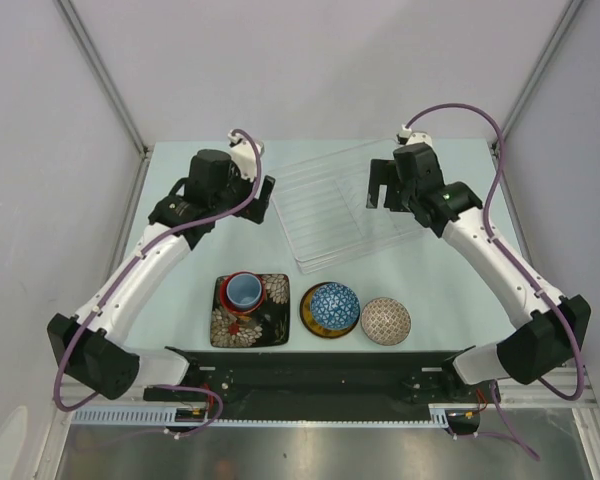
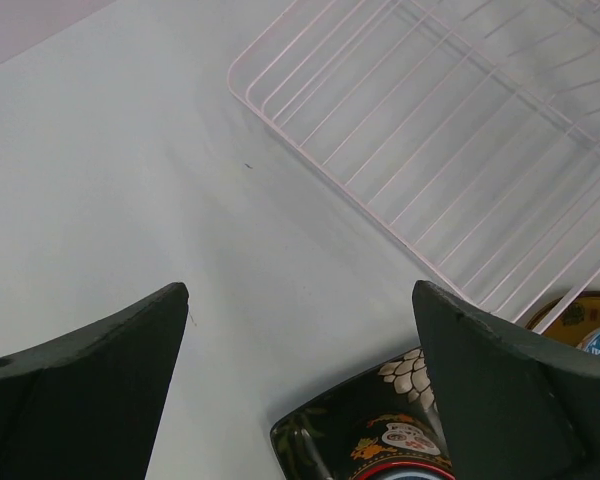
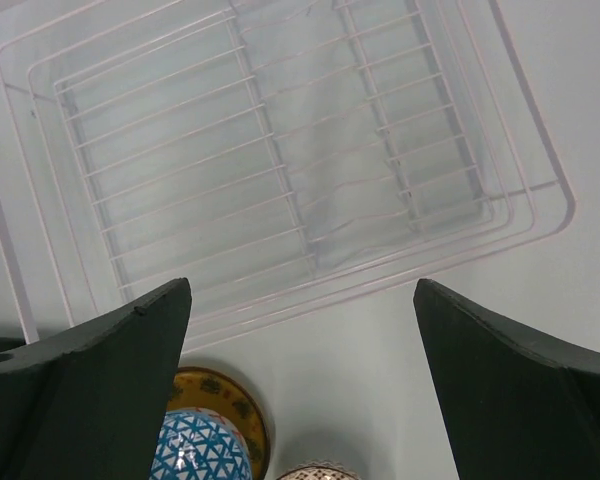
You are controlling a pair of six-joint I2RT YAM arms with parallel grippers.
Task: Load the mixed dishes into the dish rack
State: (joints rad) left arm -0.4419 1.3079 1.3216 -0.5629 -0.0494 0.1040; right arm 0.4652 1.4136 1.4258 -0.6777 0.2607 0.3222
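Dark fingers (image 2: 80, 400) frame the bottom corners of each wrist view with a wide gap between them, so the left gripper (image 1: 256, 197) and the right gripper (image 1: 385, 195) are both spread and hold nothing. Both hover at the far part of the table, one on either side of the clear dish rack (image 1: 330, 215), which has no dishes in it.

All the dishes sit in a row near the arm bases, well apart from the rack:
- The black square floral plate (image 1: 270, 325) carries a red-rimmed cup (image 1: 243, 290) with a pale blue inside. I cannot tell whether that is one cup or two nested.
- The blue patterned bowl (image 1: 335, 305) rests on the yellow saucer (image 1: 308, 318).
- The brownish patterned bowl (image 1: 385, 320) stands just beside them.

No dish is loaded yet, so the step in hand is probably the first pick. Each arm should come back and down to its own side. Lift the upper piece of each stack first, pinching its wall with one finger inside the rim. Flat pieces probably stand best on edge between the ribs.
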